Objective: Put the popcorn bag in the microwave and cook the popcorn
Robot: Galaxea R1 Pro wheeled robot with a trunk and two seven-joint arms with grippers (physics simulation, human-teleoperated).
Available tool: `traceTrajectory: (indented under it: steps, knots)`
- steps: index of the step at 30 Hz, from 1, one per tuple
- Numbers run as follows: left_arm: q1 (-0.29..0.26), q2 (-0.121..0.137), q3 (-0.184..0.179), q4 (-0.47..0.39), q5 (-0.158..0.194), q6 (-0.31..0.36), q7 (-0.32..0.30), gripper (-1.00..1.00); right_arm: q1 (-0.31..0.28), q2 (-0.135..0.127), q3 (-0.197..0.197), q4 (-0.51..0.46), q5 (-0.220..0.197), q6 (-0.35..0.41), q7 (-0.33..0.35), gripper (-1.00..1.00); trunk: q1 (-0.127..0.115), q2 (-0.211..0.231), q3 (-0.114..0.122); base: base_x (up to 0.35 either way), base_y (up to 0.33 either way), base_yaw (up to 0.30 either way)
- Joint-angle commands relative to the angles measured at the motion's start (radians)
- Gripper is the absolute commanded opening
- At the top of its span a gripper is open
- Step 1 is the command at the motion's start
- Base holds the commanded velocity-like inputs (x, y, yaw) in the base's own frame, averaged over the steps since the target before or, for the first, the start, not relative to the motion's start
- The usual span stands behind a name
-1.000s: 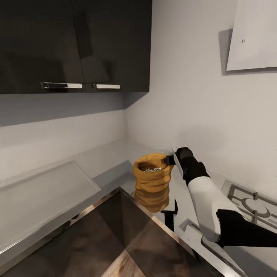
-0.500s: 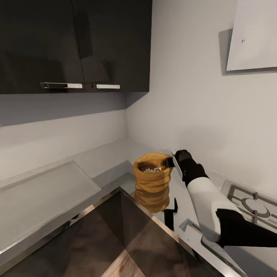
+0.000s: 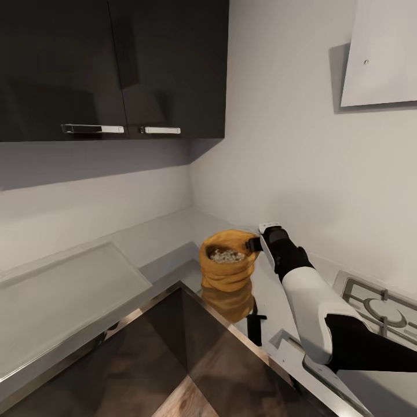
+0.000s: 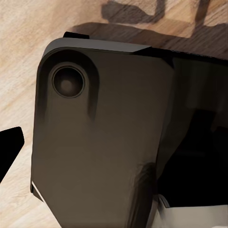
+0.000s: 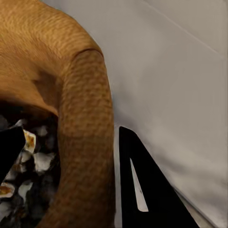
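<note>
The popcorn bag (image 3: 228, 263) is seen on the steel table (image 3: 174, 243) in the kitchen corner, its rolled rim pinched by the right hand (image 3: 255, 244); lifting, microwaving and heating are judged still undone.

1. Popcorn bag (image 3: 227, 263): in the right wrist view only a section of rolled rim (image 5: 88, 142) fits in the picture; the rest runs off the edge.
2. Right gripper (image 3: 253, 244): fingertips masked by the bag's rim in the head view; one finger (image 5: 142, 185) outside the rim, the other cropped at the picture's border, so the grip appears closed on the rim.
3. Popcorn (image 3: 226, 255): pieces too small to count.
4. Stove grate (image 3: 379, 310): cut by the picture's edge.
5. Left wrist view: a dark housing (image 4: 99, 142) blocks most of the wood floor (image 4: 19, 57).
</note>
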Motion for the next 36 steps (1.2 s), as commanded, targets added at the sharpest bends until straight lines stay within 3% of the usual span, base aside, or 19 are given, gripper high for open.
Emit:
traceTrajectory:
  steps: [1, 7, 13, 20, 28, 33, 36]
  knots:
    - [0.000, 0.000, 0.002, -0.001, 0.007, -0.001, 0.000, 1.00, 0.000, 0.002, -0.005, 0.008, -0.013, 0.002, -0.002, -1.00, 0.000, -0.001, -0.001, 0.000, 0.000, 0.000]
    - [0.000, 0.000, 0.002, -0.001, 0.007, -0.001, 0.000, 1.00, 0.000, 0.002, -0.007, 0.007, -0.012, 0.002, -0.002, -1.00, 0.000, -0.001, -0.001, 0.000, 0.000, 0.000]
    - [0.001, 0.000, 0.002, -0.001, 0.007, -0.001, 0.000, 1.00, 0.000, 0.000, -0.084, -0.007, -0.010, 0.015, -0.004, -1.00, 0.000, -0.001, -0.001, 0.000, 0.000, 0.000]
    - [0.000, 0.000, 0.002, -0.001, 0.009, -0.001, 0.000, 1.00, 0.000, 0.004, -0.095, -0.011, -0.010, 0.023, -0.028, -1.00, 0.000, -0.001, -0.001, 0.000, 0.000, 0.000]
    - [0.001, 0.000, 0.002, -0.001, 0.009, -0.001, 0.000, 1.00, 0.000, 0.010, -0.093, -0.199, -0.011, 0.181, -0.043, -1.00, 0.000, -0.001, -0.001, 0.000, 0.000, 0.000]
    - [0.000, 0.000, 0.002, -0.001, 0.009, -0.001, 0.000, 1.00, 0.000, 0.012, -0.092, -0.221, -0.011, 0.199, -0.045, -1.00, 0.000, -0.001, -0.001, 0.000, 0.000, 0.000]
    - [0.001, 0.000, 0.002, -0.001, 0.009, -0.001, 0.000, 1.00, 0.000, 0.012, -0.088, -0.226, -0.004, 0.259, -0.045, -1.00, 0.000, -0.001, -0.001, 0.000, 0.000, 0.000]
